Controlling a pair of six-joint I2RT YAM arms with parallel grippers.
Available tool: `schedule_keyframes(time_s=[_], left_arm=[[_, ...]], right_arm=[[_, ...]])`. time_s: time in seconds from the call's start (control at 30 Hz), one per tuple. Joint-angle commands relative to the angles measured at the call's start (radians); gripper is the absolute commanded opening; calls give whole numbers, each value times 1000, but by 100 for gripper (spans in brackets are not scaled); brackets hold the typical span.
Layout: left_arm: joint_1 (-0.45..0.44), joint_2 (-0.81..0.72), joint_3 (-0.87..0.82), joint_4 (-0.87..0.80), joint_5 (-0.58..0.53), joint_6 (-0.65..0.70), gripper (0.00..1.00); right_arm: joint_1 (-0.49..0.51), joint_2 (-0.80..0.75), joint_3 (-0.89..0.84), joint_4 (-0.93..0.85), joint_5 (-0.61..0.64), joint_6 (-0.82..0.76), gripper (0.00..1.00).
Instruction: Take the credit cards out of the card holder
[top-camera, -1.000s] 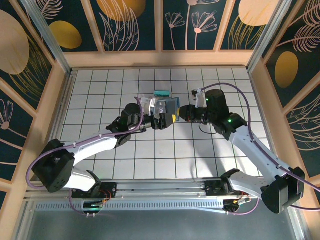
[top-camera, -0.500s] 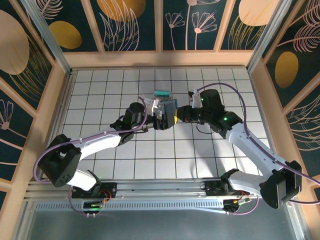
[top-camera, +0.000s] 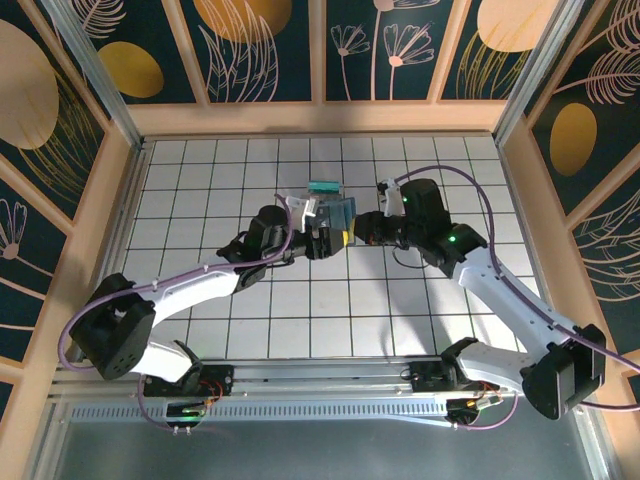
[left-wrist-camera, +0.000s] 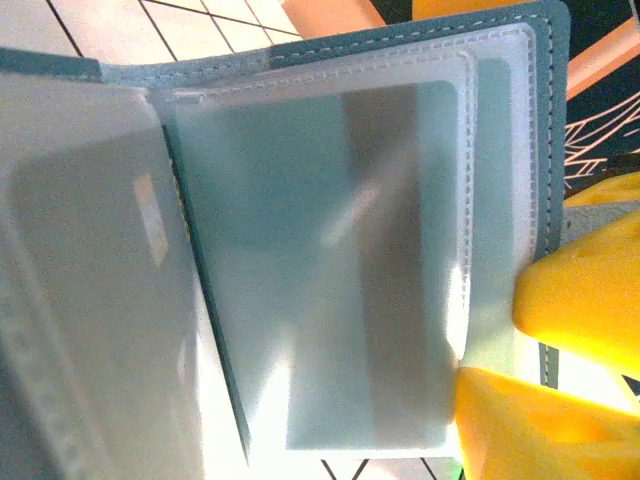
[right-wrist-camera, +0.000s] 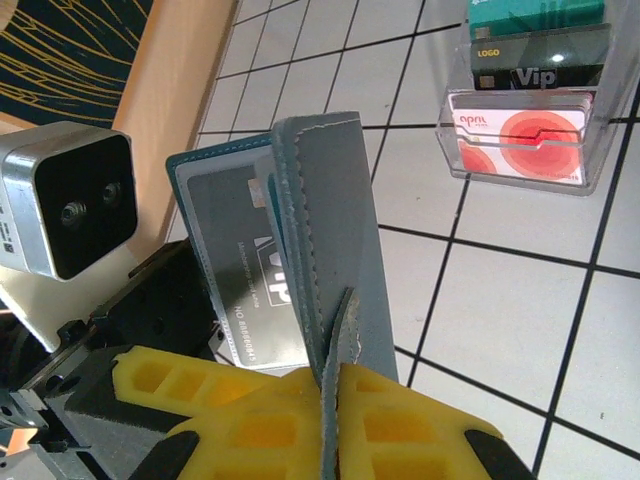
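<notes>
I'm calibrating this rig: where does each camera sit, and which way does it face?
Top external: above and behind the bases, looking down at the white gridded table; left arm, right arm show.
Left wrist: close on the slate-blue folding card holder, clear sleeves open; yellow fingers at right.
Right wrist: looks past its right claw, shut on the holder's flap.
All share the holder.

The card holder (right-wrist-camera: 335, 250) looks like matt stitched leather, its inner sleeves (left-wrist-camera: 330, 260) frosted, slightly glossy plastic.

A dark card (right-wrist-camera: 540, 68) in a clear stand (right-wrist-camera: 447, 150) read "LOGO" and "Vip". A grey card (right-wrist-camera: 240, 275) inside the card holder (right-wrist-camera: 340, 200) also read "Vip"; its smaller print was illegible.
</notes>
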Motion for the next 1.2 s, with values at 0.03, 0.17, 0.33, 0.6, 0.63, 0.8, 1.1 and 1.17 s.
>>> schedule_keyframes(time_s=[0.03, 0.17, 0.33, 0.6, 0.63, 0.8, 1.1, 1.17], left_arm=[[5, -32, 1, -18, -39, 0, 61], [4, -49, -8, -12, -35, -2, 72], [5, -75, -29, 33, -7, -9, 99], [4, -84, -29, 48, -12, -9, 99], [5, -77, -24, 36, -20, -6, 99], [4, -30, -3, -17, -41, 3, 84], [5, -17, -12, -16, -40, -7, 31], [4, -23, -20, 6, -28, -15, 20]], right_arm=[[-35, -48, -4, 73, -70, 21, 0], [-48, -58, -9, 77, -80, 21, 0], [-46, -63, -7, 67, -79, 15, 0], [-47, -61, 7, 52, -83, 8, 0], [-47, -55, 17, 37, -77, 3, 0], [-22, -11, 100, -91, 22, -35, 0], [-16, -27, 104, -86, 49, -35, 0], [-18, -41, 81, -42, 28, -24, 0]])
